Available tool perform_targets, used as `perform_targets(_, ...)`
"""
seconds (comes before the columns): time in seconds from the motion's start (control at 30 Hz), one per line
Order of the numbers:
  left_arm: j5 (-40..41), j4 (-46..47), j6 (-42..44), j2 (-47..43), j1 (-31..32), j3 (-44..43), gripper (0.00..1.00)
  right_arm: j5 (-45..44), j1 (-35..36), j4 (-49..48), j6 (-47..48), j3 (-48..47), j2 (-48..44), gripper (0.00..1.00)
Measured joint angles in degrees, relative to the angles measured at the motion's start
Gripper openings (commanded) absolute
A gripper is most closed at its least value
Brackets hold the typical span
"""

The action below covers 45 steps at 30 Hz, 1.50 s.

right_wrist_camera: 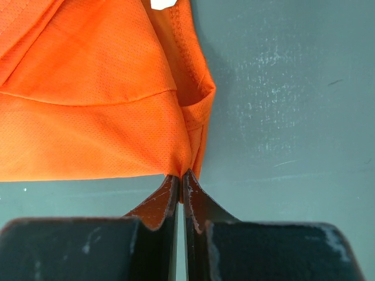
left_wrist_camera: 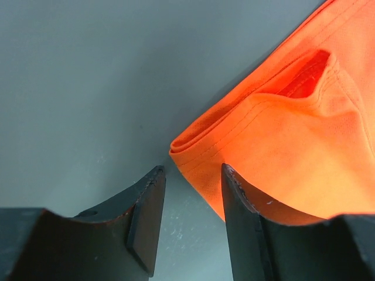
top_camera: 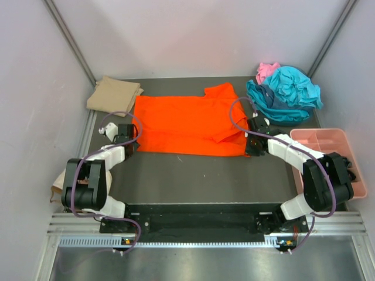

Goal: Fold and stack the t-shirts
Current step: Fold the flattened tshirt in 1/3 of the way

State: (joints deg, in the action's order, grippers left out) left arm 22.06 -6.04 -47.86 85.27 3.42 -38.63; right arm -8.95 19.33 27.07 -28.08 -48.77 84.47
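A bright orange t-shirt [top_camera: 187,126] lies spread flat across the middle of the table. My right gripper [right_wrist_camera: 181,174] is shut on its near right corner [right_wrist_camera: 193,146], the cloth bunched at the fingertips. At the shirt's near left corner [left_wrist_camera: 193,158], my left gripper [left_wrist_camera: 192,170] stands partly open. That corner lies just ahead of the gap between its fingers, and bare table shows between the jaws. A folded tan t-shirt [top_camera: 114,93] sits at the back left. Crumpled teal t-shirts [top_camera: 287,93] and a pink one [top_camera: 268,70] are heaped at the back right.
A pink compartment tray [top_camera: 337,152] stands at the right edge beside my right arm. A cream cap-like thing [top_camera: 58,181] lies by the left wall next to my left arm. Grey walls close in the table on three sides.
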Motion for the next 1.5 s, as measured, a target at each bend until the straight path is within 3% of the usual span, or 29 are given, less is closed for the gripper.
perform_targets(0.13, 0.4, 0.1, 0.0, 0.9, 0.0, -0.9, 0.48, 0.1, 0.0, 0.0, 0.0, 0.0, 0.0, 0.00)
perform_targets(0.37, 1.2, 0.5, -0.1, 3.4, 0.0, -2.8, 0.31, 0.2, 0.0, 0.0, 0.0, 0.0, 0.0, 0.00)
perform_targets(0.5, 1.2, 0.5, -0.2, 4.1, 0.0, -3.3, 0.00, 0.3, 0.0, 0.0, 0.0, 0.0, 0.0, 0.00)
perform_targets(0.87, 0.4, 0.4, -0.3, 4.4, -0.1, -3.8, 0.00, 0.8, 0.0, 0.6, 0.0, 0.0, -0.3, 0.00)
perform_targets(1.23, -6.7, -1.4, -3.2, -4.9, -0.3, 4.1, 0.00, 2.7, 0.0, 3.8, -1.2, 3.7, -4.0, 0.00)
perform_targets(1.5, -7.2, -15.6, -6.6, -18.9, -0.2, 9.8, 0.00, 2.8, 0.0, 6.7, -2.6, 4.3, -4.6, 0.00)
